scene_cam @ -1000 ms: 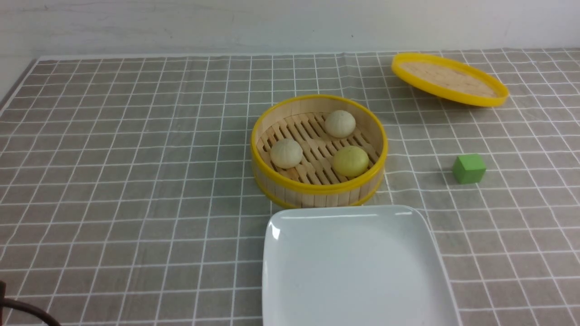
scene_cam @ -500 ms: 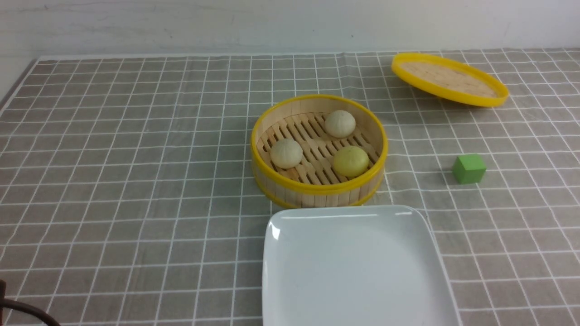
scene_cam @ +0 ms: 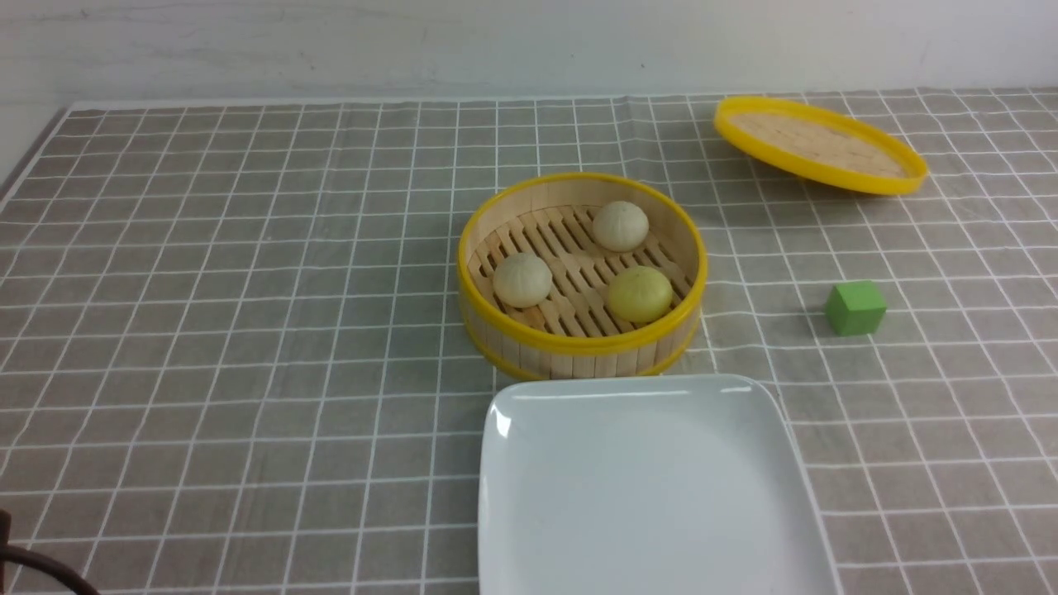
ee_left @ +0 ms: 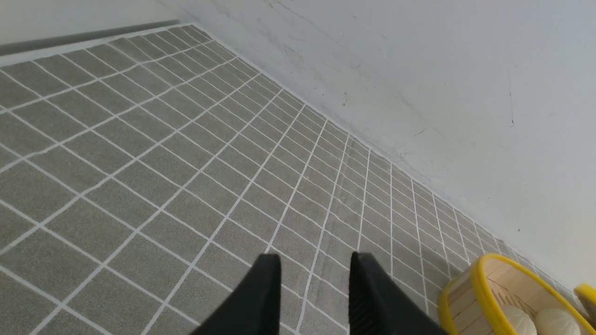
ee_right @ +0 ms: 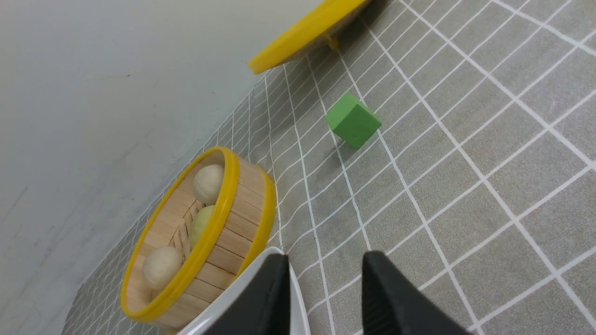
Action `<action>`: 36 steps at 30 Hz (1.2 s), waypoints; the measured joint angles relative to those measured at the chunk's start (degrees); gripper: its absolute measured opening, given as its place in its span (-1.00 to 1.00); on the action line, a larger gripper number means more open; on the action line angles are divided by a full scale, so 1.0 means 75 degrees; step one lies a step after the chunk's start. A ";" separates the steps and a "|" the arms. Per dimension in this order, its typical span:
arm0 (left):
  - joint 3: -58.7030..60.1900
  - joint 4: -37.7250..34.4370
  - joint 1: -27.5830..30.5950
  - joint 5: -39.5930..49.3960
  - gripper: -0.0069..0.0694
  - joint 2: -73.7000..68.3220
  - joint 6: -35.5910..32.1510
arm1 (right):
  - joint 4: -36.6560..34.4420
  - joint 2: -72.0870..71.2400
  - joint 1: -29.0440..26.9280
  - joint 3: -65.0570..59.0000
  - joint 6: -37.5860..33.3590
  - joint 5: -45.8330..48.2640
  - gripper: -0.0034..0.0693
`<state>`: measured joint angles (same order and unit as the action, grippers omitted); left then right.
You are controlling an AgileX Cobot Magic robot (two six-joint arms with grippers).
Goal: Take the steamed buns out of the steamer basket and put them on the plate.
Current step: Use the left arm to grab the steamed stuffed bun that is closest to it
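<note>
Buns (scene_cam: 522, 279), all three, sit in the steamer basket (scene_cam: 579, 339); plate (scene_cam: 645, 496) just beside it holds none. We see left gripper (ee_left: 315, 260) and right gripper (ee_right: 327, 260) parted, empty; first reach-in looks next.

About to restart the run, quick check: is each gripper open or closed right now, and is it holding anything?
Left gripper: open, holding nothing.
Right gripper: open, holding nothing.
</note>
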<state>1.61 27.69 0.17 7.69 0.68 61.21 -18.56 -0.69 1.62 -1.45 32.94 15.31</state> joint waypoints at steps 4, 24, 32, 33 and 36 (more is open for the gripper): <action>0.0000 0.0000 0.0000 -0.0011 -0.19 0.0000 0.0143 | -0.0008 0.0000 0.0000 0.0000 0.0000 0.0000 -0.25; -0.2126 0.2329 -0.0041 -0.1785 0.29 -0.1948 0.0895 | -0.0311 0.0000 0.0000 0.0693 -0.0810 -0.1129 0.54; -0.3703 0.5326 -0.0043 -0.2920 0.11 -0.4734 0.2625 | 0.0037 0.0000 0.0000 0.1391 -0.2101 -0.0867 0.43; -0.3907 0.5685 -0.0043 -0.3065 0.09 -0.5025 0.2903 | 0.0113 0.0000 0.0000 0.1483 -0.2417 -0.0786 0.41; -0.4424 0.6920 -0.0043 -0.3632 0.06 -0.5989 0.4012 | 0.0185 0.0000 0.0000 0.1653 -0.3141 -0.0511 0.33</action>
<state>-31.58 79.59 -0.15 -19.55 -44.24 91.30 -17.18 -0.69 1.62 10.95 9.38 11.48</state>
